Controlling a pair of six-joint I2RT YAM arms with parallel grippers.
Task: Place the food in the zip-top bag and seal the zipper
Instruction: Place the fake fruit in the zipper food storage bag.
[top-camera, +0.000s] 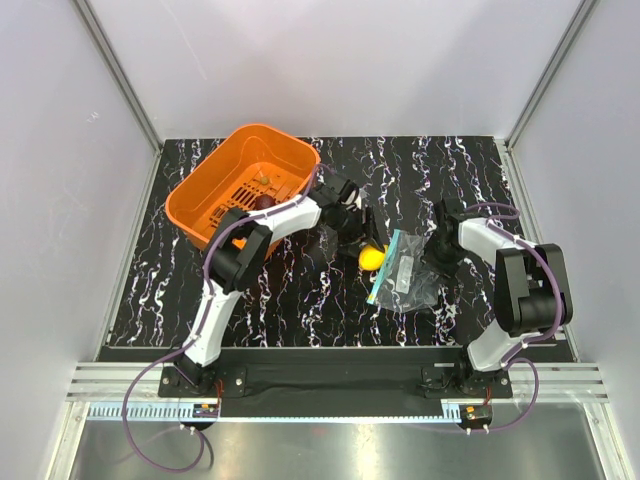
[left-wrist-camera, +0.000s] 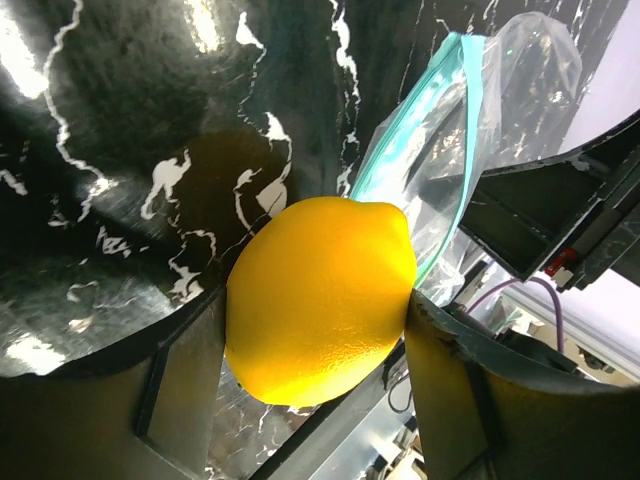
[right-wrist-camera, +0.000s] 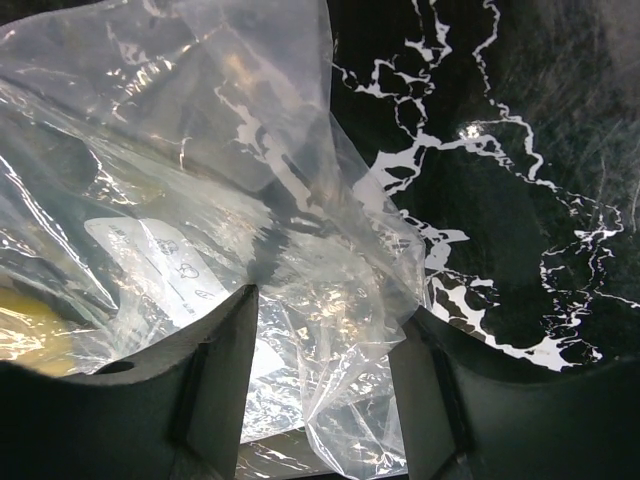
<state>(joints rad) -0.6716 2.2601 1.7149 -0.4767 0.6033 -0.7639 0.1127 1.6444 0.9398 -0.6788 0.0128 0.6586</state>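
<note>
**Lemon at the bag's mouth, and the opening is narrow**

The left hand (left-wrist-camera: 316, 305) is clamped on the lemon (left-wrist-camera: 330, 270), one finger on each flank, with the fruit bulging out above them. It hovers just over the black marbled desk (top-camera: 300, 300), right beside the zip-top bag (left-wrist-camera: 500, 110). The teal zipper (left-wrist-camera: 408, 118) runs along the edge facing the fruit.

Across the way, the right hand (right-wrist-camera: 325, 330) sits at the bag's far side. Its fingers are spread and crumpled clear film is bunched in the gap. The film is too glary in the wrist view for me to tell whether either pad presses on it, so I'd call that hand unclenched with the bag loose inside its reach.

The step in hand looks like loading the first piece. More fruit waits, at least one dark piece (top-camera: 263, 203) sitting in the orange basket (top-camera: 283, 140) at the far left.

Here's the worry. The mouth looks only partly parted, and the lemon is plump next to it. If it goes in off-line, it could catch the zipper lip and shove the whole pouch along the desk. With nothing firmly pinning the far side, the bag would slide or fold shut. If the grip is let go too soon, the lemon rolls off across the desk. A hard push could also crumple the lip and leave the track kinked for sealing.
</note>
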